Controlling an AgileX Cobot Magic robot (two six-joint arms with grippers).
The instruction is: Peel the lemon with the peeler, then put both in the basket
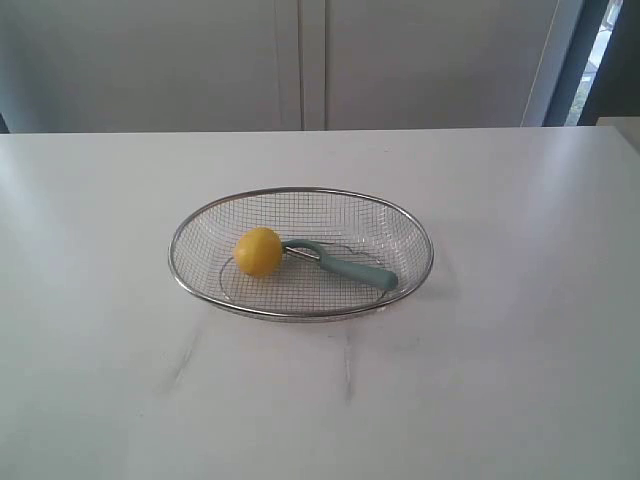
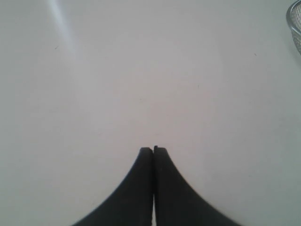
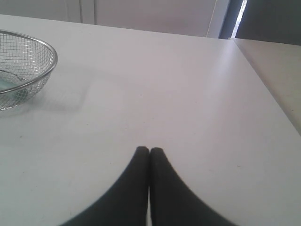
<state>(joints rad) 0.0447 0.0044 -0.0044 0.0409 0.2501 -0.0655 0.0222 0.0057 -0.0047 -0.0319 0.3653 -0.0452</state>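
Note:
A silver wire-mesh basket sits in the middle of the white table. Inside it lies the yellow lemon, on the left side. The teal-handled peeler lies beside the lemon, its head against the fruit and its handle pointing right. Neither arm shows in the exterior view. My left gripper is shut with nothing in it, over bare table, with a sliver of the basket rim at the frame's corner. My right gripper is also shut and holds nothing; the basket's rim is off to one side.
A white table fills the scene, with pale cabinet doors behind it. In the right wrist view a second table surface adjoins along a seam.

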